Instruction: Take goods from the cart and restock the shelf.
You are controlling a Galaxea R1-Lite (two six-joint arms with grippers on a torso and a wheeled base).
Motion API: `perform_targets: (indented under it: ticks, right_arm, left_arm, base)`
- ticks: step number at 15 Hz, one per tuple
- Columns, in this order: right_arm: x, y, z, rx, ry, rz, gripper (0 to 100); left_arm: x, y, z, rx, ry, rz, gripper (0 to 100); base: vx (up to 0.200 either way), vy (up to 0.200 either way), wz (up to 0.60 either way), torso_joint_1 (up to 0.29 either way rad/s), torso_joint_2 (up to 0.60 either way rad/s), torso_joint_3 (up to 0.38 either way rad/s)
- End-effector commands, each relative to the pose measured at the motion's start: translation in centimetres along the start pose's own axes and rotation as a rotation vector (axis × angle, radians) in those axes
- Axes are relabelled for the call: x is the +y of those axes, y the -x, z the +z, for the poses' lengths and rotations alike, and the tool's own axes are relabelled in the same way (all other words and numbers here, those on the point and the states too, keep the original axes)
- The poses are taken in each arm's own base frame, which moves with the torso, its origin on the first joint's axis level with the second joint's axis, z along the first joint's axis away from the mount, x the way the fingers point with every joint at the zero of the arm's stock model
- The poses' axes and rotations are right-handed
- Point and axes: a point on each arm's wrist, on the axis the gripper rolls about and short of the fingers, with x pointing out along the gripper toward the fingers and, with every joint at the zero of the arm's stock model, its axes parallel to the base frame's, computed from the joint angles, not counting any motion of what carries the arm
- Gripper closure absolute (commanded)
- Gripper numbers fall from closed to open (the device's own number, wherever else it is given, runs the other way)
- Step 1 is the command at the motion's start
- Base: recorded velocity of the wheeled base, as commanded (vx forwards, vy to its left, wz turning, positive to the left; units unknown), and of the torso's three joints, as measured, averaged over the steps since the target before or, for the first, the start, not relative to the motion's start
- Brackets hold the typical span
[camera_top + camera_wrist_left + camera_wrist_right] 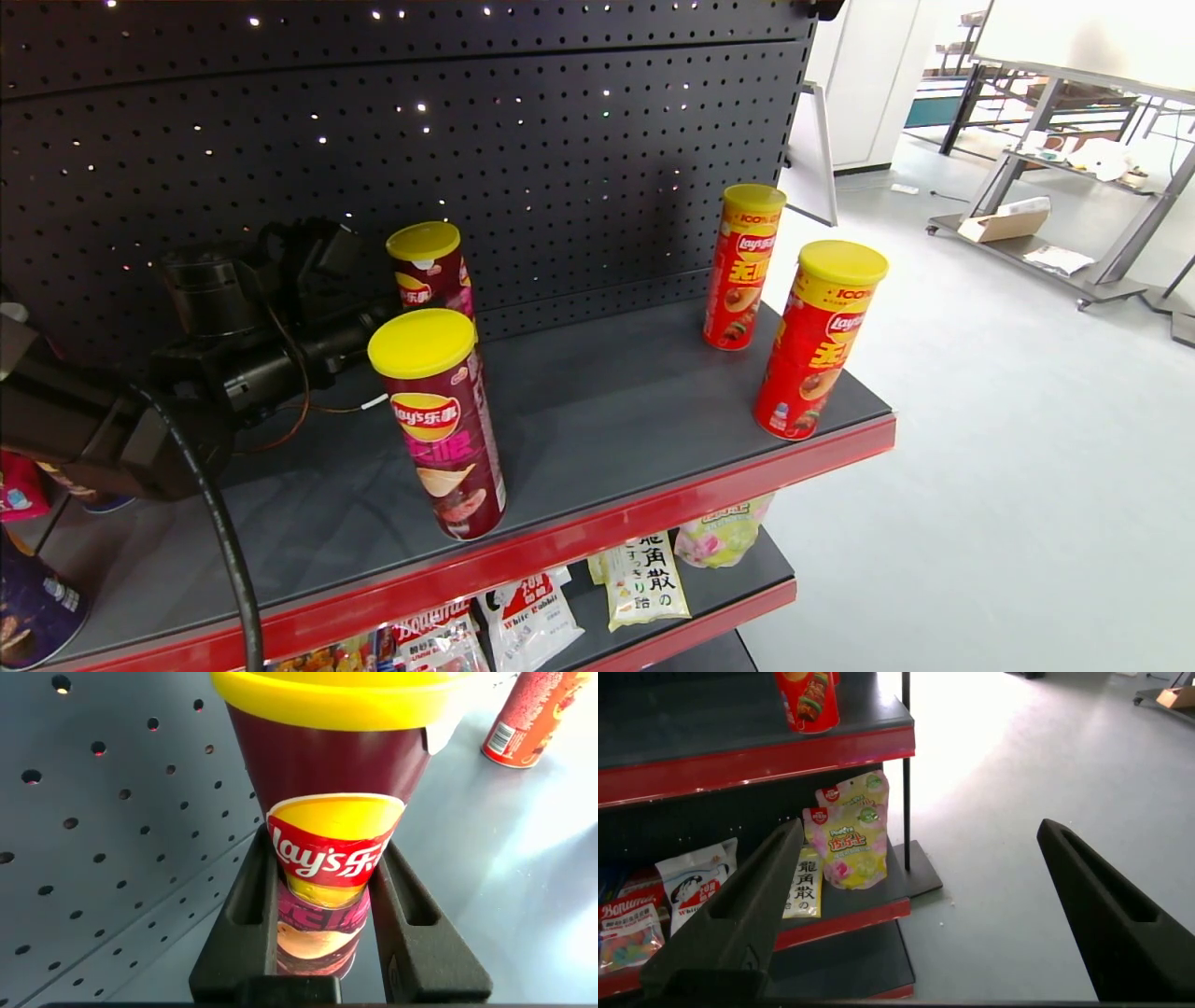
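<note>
Maroon can (322, 775) is showing a glossy wrap and smooth plastic lid (327, 698). Shelf (607, 411) is looking matt painted metal. Bags (848, 831) are gleaming.

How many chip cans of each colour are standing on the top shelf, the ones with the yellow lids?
Maroon cans: 2, the front maroon can and the back maroon can.
Red cans: 2, the front red can and the back red can.
Total: 4 cans.
</note>
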Motion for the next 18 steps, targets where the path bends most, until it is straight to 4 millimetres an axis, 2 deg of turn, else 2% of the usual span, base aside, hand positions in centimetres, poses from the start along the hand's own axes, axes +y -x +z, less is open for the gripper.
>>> perform_targets:
  ticks: [1, 7, 8, 14, 16, 18]
  right_arm:
    - [0.0, 0.0, 0.0, 0.001, 0.000, 0.000, 0]
    - [0.0, 0.0, 0.0, 0.001, 0.000, 0.000, 0]
    - [0.0, 0.0, 0.0, 0.001, 0.000, 0.000, 0]
    - [0.0, 0.0, 0.0, 0.001, 0.000, 0.000, 0]
    - [0.0, 0.0, 0.0, 0.001, 0.000, 0.000, 0]
    - [0.0, 0.0, 0.0, 0.001, 0.000, 0.000, 0]
  left_arm:
    - [-0.1, 0.1, 0.0, 0.002, 0.001, -0.005, 100]
    - [-0.6, 0.2, -0.4, 0.017, -0.016, -0.018, 100]
    - [-0.7, 0.5, -0.5, 0.024, -0.036, -0.020, 0]
    - [-0.4, 1.5, 0.8, -0.009, -0.043, 0.004, 0]
    - [-0.4, 2.6, 1.4, -0.024, -0.048, 0.016, 0]
    - [-1.1, 5.0, 1.7, -0.022, -0.047, 0.025, 0]
  base:
    - [0.000, 0.000, 0.00, 0.000, 0.00, 0.000]
    - [0.000, 0.000, 0.00, 0.000, 0.00, 0.000]
    - [0.000, 0.000, 0.00, 0.000, 0.00, 0.000]
    - [0.000, 0.000, 0.00, 0.000, 0.00, 0.000]
    - [0.000, 0.000, 0.00, 0.000, 0.00, 0.000]
    - [0.000, 0.000, 0.00, 0.000, 0.00, 0.000]
